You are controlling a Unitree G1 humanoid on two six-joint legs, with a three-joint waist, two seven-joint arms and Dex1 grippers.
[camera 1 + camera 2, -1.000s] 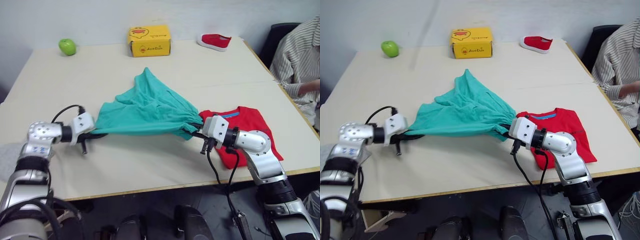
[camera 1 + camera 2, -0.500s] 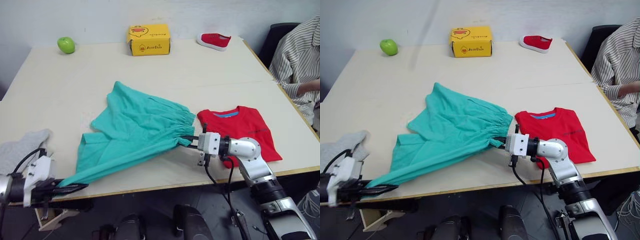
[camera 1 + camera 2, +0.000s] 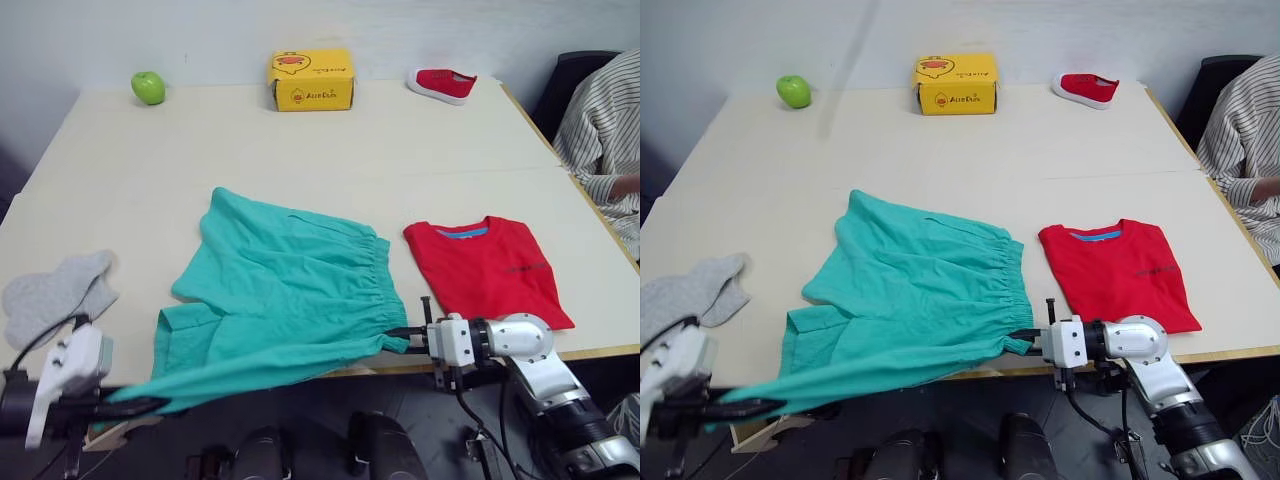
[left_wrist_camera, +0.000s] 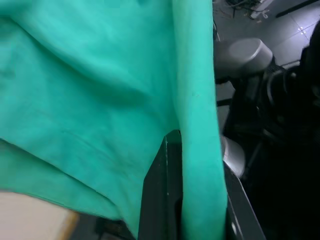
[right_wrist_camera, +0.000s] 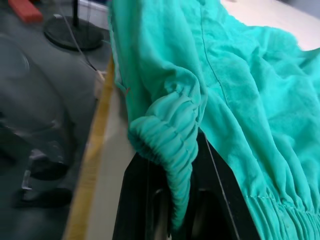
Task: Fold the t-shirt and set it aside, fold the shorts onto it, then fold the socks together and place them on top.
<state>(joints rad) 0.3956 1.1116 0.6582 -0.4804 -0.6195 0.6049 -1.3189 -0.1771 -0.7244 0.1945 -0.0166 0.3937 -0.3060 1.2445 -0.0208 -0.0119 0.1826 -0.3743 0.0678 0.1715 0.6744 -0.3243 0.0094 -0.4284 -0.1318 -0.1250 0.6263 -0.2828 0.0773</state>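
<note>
Soft teal shorts point(image 3: 280, 290), gathered waistband

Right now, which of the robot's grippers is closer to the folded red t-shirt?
Right. The right gripper sits at the table's front edge beside the t-shirt, gripping the shorts. The left gripper is far across, beyond the shorts' other end.

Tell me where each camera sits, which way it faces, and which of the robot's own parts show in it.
Left and right eye views: on the head, looking forward and down at the table; both arms show, the left gripper and right gripper stretching the shorts beside the t-shirt.
Left wrist view: along its black fingers, shut on the shorts' hem.
Right wrist view: along its fingers, shut on the waistband.
Shared: all four show the shorts.
</note>
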